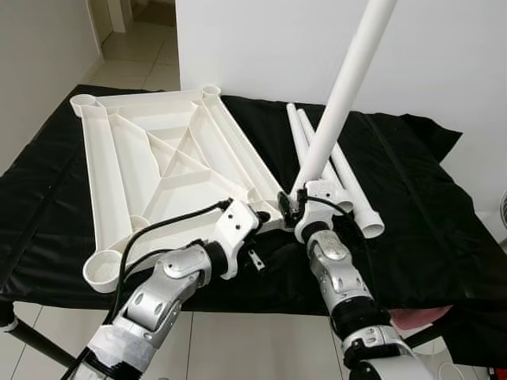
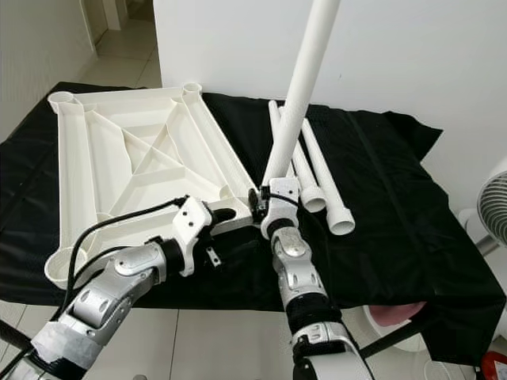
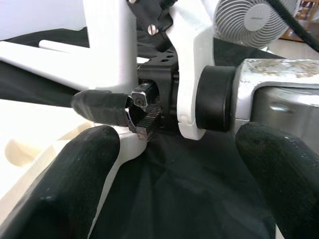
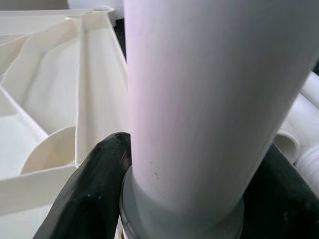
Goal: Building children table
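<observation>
The white table top [image 1: 105, 178] lies upside down on a black cloth, ribs and round corner sockets facing up. My right gripper [image 1: 295, 199] is shut on a long white table leg [image 1: 342, 87]. The leg stands tilted, and its lower end with a grey collar [image 4: 149, 219] is at the near right corner socket. My left gripper [image 1: 264, 218] reaches in from the left at that same corner. It is open, with its black fingers [image 3: 65, 184] spread wide on either side of the corner edge and the right gripper just beyond them.
Other white legs [image 1: 348, 178] lie side by side on the cloth [image 1: 420, 206] right of the table top. A white wall rises just behind. A fan [image 2: 495, 207] stands on the floor at the right. The cloth's front edge is right under my arms.
</observation>
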`<state>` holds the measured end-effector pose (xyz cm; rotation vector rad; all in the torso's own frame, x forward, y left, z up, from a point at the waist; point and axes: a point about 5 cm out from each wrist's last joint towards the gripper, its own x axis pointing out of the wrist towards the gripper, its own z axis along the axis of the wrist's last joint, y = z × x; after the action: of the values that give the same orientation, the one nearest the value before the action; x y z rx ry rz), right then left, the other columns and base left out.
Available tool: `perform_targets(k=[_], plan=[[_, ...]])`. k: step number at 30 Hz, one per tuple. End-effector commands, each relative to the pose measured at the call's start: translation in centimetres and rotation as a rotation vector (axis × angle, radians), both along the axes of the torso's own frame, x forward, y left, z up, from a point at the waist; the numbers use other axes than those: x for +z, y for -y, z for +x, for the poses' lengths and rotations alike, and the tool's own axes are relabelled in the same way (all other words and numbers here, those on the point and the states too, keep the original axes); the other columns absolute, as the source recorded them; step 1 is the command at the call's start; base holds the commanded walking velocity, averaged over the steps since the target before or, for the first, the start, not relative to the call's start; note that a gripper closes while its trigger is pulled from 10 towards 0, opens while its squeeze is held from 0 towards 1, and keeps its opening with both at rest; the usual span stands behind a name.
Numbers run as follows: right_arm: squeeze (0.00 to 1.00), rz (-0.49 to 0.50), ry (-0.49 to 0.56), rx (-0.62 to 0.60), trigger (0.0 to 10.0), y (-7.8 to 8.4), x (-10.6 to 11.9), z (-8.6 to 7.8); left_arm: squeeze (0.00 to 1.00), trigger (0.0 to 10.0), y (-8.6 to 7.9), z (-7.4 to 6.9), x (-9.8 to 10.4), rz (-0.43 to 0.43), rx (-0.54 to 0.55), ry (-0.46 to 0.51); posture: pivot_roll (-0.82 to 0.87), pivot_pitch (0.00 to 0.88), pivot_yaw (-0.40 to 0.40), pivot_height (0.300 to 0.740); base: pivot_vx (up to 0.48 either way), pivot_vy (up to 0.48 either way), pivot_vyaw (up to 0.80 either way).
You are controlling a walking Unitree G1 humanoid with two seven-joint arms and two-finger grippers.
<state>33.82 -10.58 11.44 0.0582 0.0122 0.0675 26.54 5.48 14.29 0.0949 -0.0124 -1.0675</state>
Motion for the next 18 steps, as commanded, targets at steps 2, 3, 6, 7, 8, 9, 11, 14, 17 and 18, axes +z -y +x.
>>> perform_targets(k=[2,3,6,7,8,9,11,14,17,18], plan=[[0.00,0.033,-0.043,-0.043,10.0,0.2,-0.9,-0.6,0.00,10.0,0.4,-0.5,-0.3,0.009,-0.073,-0.016,0.03,0.000,-0.081,0.740,0.000,0.000,0.00],[0.00,0.033,-0.043,-0.043,10.0,0.2,-0.9,-0.6,0.00,10.0,0.4,-0.5,-0.3,0.009,-0.073,-0.016,0.03,0.000,-0.081,0.740,0.000,0.000,0.00],[0.00,0.043,-0.026,-0.017,10.0,0.0,-0.6,-0.6,0.00,10.0,0.4,-0.5,-0.4,0.010,-0.075,-0.017,0.02,0.000,-0.081,0.740,0.000,0.000,0.00],[0.00,0.043,-0.026,-0.017,10.0,0.0,-0.6,-0.6,0.00,10.0,0.4,-0.5,-0.4,0.010,-0.075,-0.017,0.02,0.000,-0.081,0.740,0.000,0.000,0.00],[0.00,0.043,-0.018,0.002,10.0,0.0,-0.4,-0.6,0.00,10.0,0.4,-0.5,-0.4,0.011,-0.076,-0.017,0.03,0.000,-0.085,0.740,0.000,0.000,0.00],[0.00,0.043,-0.018,0.002,10.0,0.0,-0.4,-0.6,0.00,10.0,0.4,-0.5,-0.4,0.011,-0.076,-0.017,0.03,0.000,-0.085,0.740,0.000,0.000,0.00],[0.85,0.040,-0.002,0.024,10.0,0.1,-0.1,-0.6,0.00,10.0,0.4,-0.5,-0.4,0.010,-0.076,-0.016,0.03,0.000,-0.087,0.740,0.000,0.000,0.00],[1.00,0.044,0.010,0.035,10.0,0.1,0.1,-0.7,0.00,10.0,0.5,-0.5,-0.4,0.010,-0.076,-0.015,0.03,0.000,-0.090,0.740,0.000,0.000,0.00],[1.00,0.049,0.050,0.090,10.0,0.4,0.7,-0.7,0.00,10.0,0.5,-0.5,-0.4,0.007,-0.073,-0.016,0.03,0.000,-0.094,0.740,0.000,0.000,0.00],[1.00,0.051,0.063,0.118,10.0,0.5,1.0,-0.8,0.00,10.0,0.5,-0.6,-0.4,0.007,-0.073,-0.017,0.03,0.000,-0.095,0.740,0.000,0.000,0.00]])
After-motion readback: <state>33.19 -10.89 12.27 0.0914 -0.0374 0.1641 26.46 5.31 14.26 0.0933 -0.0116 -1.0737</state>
